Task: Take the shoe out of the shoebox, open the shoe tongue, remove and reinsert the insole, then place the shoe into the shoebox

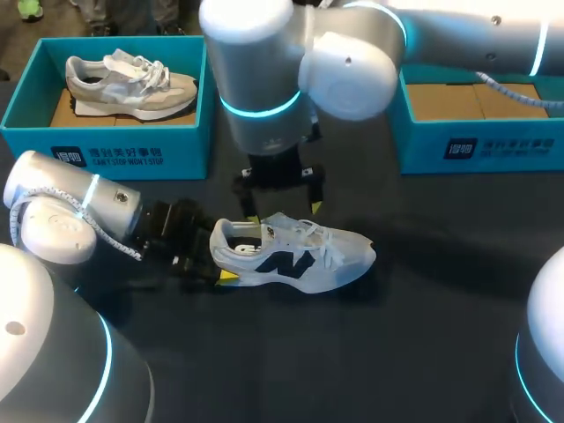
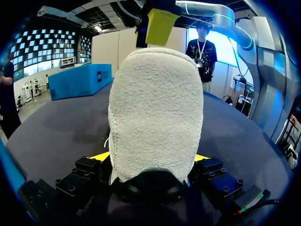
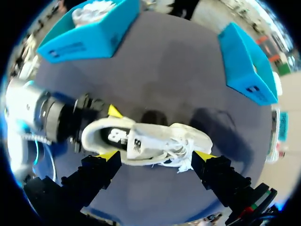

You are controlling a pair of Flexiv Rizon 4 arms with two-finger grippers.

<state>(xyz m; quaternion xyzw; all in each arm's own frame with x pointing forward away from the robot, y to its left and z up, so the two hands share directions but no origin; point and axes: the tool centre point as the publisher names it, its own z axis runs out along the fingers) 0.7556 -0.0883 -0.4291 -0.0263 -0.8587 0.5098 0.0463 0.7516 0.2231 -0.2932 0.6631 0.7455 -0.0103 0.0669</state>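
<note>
1. The white shoe (image 1: 295, 256) with a navy side logo lies upright at the middle of the dark bench (image 1: 397, 352), with its toe towards 3 o'clock and its heel towards 9 o'clock
2. The left hand (image 1: 222, 266) comes in from 9 o'clock and is clenched on the shoe's heel. In the left wrist view the heel fills the gap, with a yellow tip pressed to each side
3. The right hand (image 1: 282, 211) hangs over the shoe from 12 o'clock, released. Its fingers (image 3: 107, 160) are spread wide, and in its wrist view the shoe runs lengthwise between them, one finger near the heel and one near the laces
4. The far-left shoebox (image 1: 132, 150), teal, sits at 10 o'clock from the shoe and holds a beige sneaker (image 1: 132, 84)
5. The far-right shoebox (image 1: 493, 145), also teal, sits at 2 o'clock, showing its brown cardboard floor
</note>
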